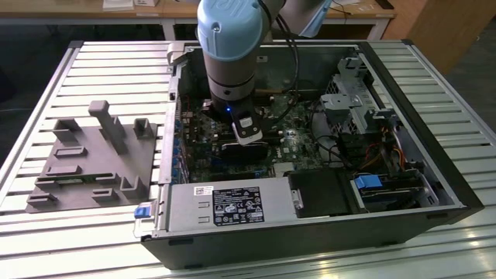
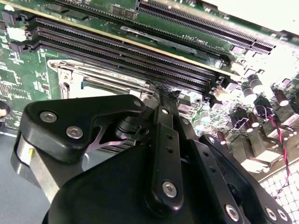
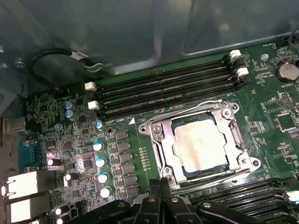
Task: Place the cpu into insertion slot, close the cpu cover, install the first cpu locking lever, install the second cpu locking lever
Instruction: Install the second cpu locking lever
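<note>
We have the gripper [image 3: 161, 198] low over the motherboard [image 3: 70, 140], inside the open computer case [image 1: 434, 174]. Its black fingers [image 2: 163, 116] meet at the tips with nothing between them, so we judge it closed and empty.

Just ahead of the fingertips sits the insertion slot [image 3: 161, 158], and the cpu [image 3: 200, 142] lies flat in it, its pale metal face showing through the cut-out. The cpu cover [image 3: 236, 135] is down around the chip, framing it on all sides. Thin wire locking levers [image 3: 187, 108] run along the socket's edges; we cannot tell whether either is hooked under its catch. Beyond the socket, on the far side from the fingers, lie the long memory slots [image 3: 163, 88].

The risks, as we see them: the fingertips are very near the socket frame, so a push that lands off the lever could slip onto the cover or the small capacitors [image 3: 100, 161] beside the tool. A lever pressed without being steered under its hook would spring back up. Hard pressure on a cover not fully seated could stress the chip beneath.
</note>
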`<state>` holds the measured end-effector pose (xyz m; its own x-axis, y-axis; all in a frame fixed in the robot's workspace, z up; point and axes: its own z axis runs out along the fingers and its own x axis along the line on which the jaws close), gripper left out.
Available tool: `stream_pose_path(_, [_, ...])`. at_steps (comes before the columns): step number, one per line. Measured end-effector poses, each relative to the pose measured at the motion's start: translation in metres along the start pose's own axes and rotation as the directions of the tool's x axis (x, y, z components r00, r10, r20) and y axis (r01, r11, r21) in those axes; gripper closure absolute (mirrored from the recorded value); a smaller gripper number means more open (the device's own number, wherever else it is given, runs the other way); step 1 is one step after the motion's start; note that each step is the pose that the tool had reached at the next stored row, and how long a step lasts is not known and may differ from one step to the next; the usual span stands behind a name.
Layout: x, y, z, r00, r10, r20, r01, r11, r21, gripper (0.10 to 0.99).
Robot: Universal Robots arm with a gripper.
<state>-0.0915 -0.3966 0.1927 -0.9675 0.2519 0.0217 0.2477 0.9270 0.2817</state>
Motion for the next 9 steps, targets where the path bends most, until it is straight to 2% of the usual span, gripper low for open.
stream_pose_path(9, [0.0,-0.0006,0.0025,1.0,0.0,-0.0001,0.0,1.0,0.0,0.984])
